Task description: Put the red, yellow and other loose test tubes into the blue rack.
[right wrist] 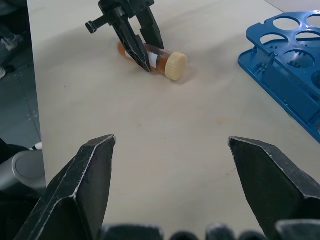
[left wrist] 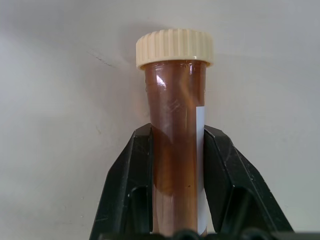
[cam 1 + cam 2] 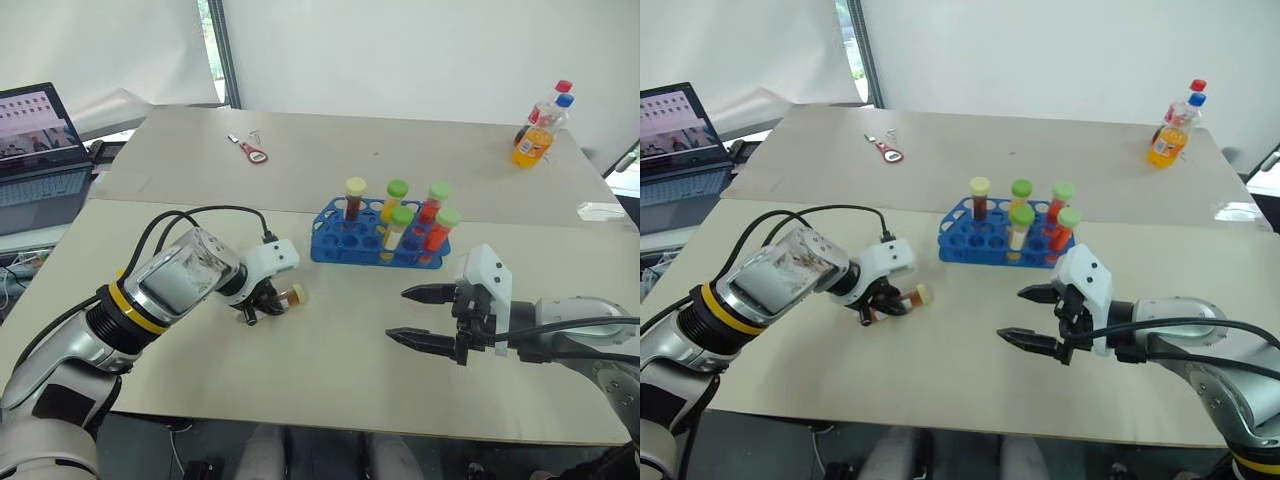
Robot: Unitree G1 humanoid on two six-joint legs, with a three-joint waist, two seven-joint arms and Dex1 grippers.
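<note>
Left gripper [image 1: 142,52] clamping the brown test tube [image 1: 160,56] as it is lying on the table [image 3: 330,370].

The tube (brown liquid, cream cap, white label strip) is lying on its side on the pale tabletop, well to the left of the blue rack [image 3: 345,245], and the left gripper's two black fingers [image 2: 125,195] are pressing against both sides of its body, the cap end sticking out past the fingertips. The right gripper [image 3: 425,315] is hovering above the table in front of the rack with its jaws spread wide and nothing between them. Five capped tubes are standing upright in the rack: one brown, two yellow, two orange-red. An orange soda bottle [image 3: 535,135] is standing at the far right.
</note>
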